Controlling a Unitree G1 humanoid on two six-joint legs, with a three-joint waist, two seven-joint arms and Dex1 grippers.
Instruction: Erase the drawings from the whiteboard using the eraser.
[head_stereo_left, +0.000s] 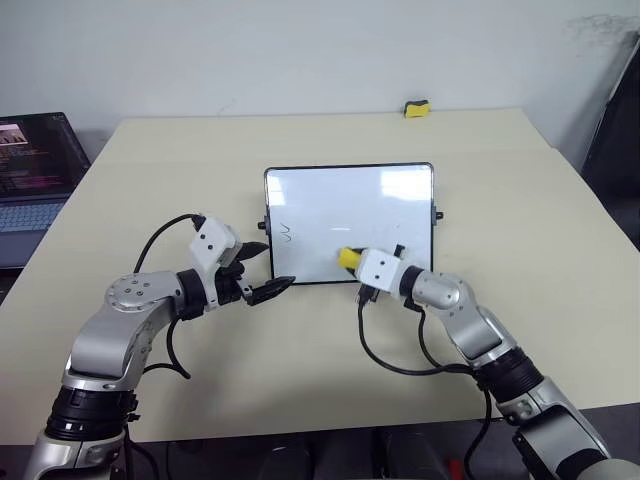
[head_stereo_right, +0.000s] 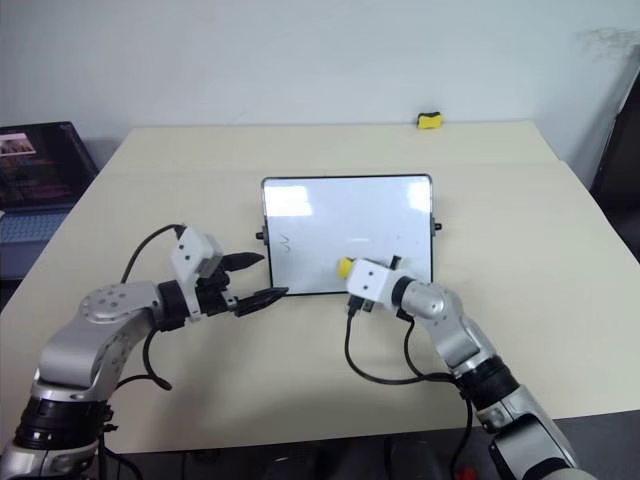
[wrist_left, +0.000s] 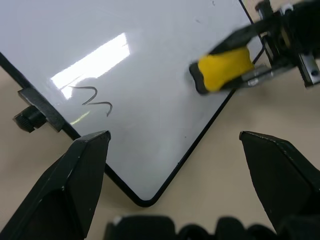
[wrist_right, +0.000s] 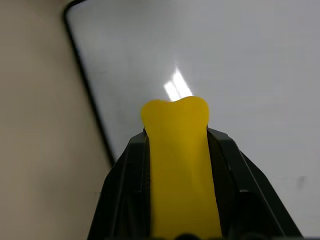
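Both arms reach over the tan surface (head_stereo_left: 300, 390) in the head view: the right pincer (head_stereo_left: 352, 262) is clamped on the eraser (head_stereo_left: 348, 258) over the whiteboard's (head_stereo_left: 350, 200) near edge, mid-wipe. From the left wrist, the left pincer (wrist_left: 175, 145) stands apart, empty, near one remaining squiggle (wrist_left: 92, 97). Next, I judge, the eraser must sweep across to that mark.

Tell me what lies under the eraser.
Under the eraser, held by the right gripper, is the whiteboard's white face; any marks directly beneath it are covered.
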